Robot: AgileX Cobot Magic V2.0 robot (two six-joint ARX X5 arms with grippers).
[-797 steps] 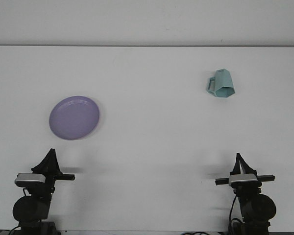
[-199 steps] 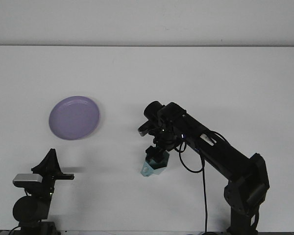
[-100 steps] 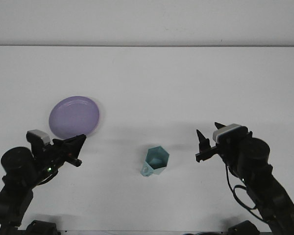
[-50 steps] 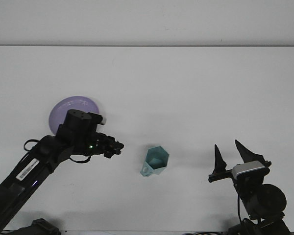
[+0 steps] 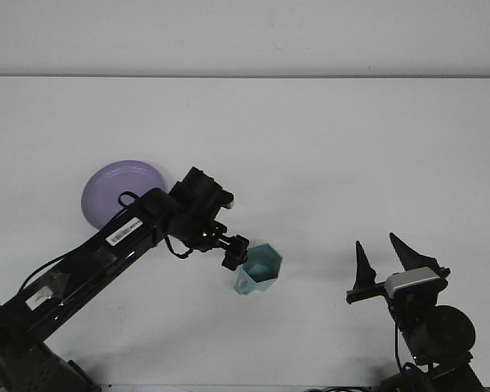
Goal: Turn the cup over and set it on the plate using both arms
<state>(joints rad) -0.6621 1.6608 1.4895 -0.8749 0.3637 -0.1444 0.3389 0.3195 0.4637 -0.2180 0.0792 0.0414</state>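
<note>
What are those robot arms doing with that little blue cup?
The left arm is stretched out over the table, and the left gripper is right at the edge of the light blue cup, ready to take it. The cup stands with its open side up in the middle of the white table. The purple plate sits to the left with nothing on it. The right gripper is pulled back near the robot, open and holding nothing.

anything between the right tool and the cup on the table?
No. In the front view the stretch of white table between the right tool and the teal cup is bare. The left tool is on the cup's far side.
</note>
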